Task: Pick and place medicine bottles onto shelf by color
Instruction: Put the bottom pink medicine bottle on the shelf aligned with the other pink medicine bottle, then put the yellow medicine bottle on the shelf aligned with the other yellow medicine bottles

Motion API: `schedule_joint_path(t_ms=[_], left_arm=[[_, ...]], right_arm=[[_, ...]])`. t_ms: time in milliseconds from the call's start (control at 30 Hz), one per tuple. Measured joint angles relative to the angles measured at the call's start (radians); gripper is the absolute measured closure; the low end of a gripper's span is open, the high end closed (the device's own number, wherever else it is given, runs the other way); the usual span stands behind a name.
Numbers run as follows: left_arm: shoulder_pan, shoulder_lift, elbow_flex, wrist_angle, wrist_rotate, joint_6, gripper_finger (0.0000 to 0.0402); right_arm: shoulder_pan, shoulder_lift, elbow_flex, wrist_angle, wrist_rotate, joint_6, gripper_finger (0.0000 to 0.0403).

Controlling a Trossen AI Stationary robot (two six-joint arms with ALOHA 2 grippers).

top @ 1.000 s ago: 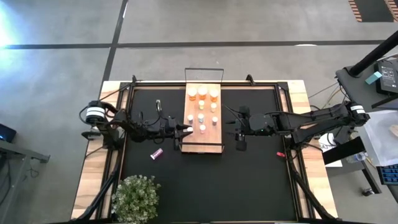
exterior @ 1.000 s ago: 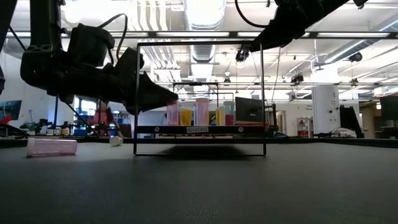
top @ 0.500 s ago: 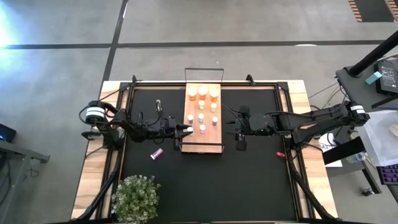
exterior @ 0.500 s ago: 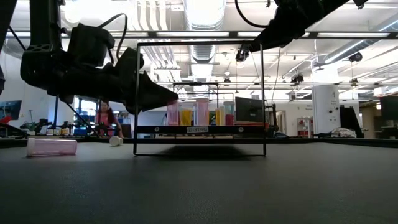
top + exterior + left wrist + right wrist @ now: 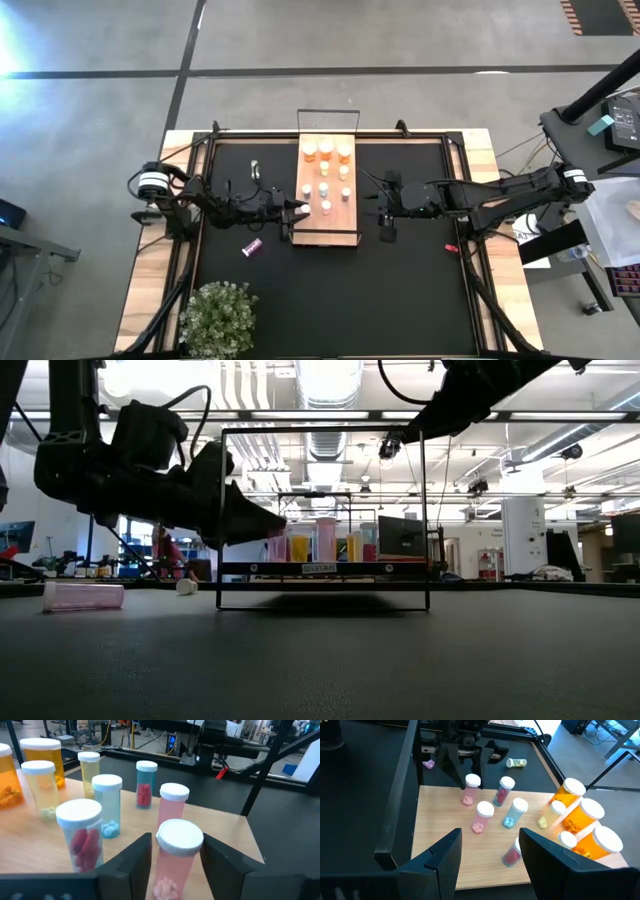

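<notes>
The light-wood shelf (image 5: 327,228) lies in the middle of the black mat. Several medicine bottles stand on it: amber ones (image 5: 326,148) at its far end, pale and pink ones nearer. My left gripper (image 5: 299,207) reaches level over the shelf's left edge and is open. Its fingers stand on either side of a pink bottle (image 5: 176,867) that stands upright on the board, seen too in the right wrist view (image 5: 469,791). My right gripper (image 5: 386,232) hovers open to the right of the shelf, nothing between its fingers (image 5: 487,855). My left gripper comes level from the table's left, one finger (image 5: 136,856) on each side of the pink bottle's white cap (image 5: 179,836). A thin gap shows at one finger; whether the other touches the cap I cannot tell. The bottle stands upright on the shelf board.
A pink bottle (image 5: 251,247) lies on its side on the mat near the shelf's left front corner. A pale bottle (image 5: 255,166) lies on the mat at the far left. A small red bit (image 5: 451,247) lies at the right, and a potted plant (image 5: 218,318) at the near left.
My left gripper has opened a little around the pink bottle, which stays upright on the shelf. Neither arm has shifted its place.
</notes>
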Motion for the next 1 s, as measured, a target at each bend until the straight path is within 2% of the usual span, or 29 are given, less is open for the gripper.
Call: schedule_joint_path(t_ms=[200,367,733,1000], left_arm=[[0.0,0.0,0.0,0.009,0.0,0.001,0.0213],[0.0,-0.011,-0.002,0.012,0.0,0.001,0.0195],[0.002,-0.126,-0.049,-0.04,0.007,0.002,0.0191],[0.001,-0.291,-0.054,-0.242,0.007,0.003,0.0191]], right_arm=[[0.0,0.0,0.0,0.0,0.0,0.0,0.0213],[0.0,0.0,0.0,0.0,0.0,0.0,0.0213],[0.0,0.0,0.0,-0.006,0.0,0.0,0.0213],[0.0,0.0,0.0,-0.009,0.0,0.009,0.0213]])
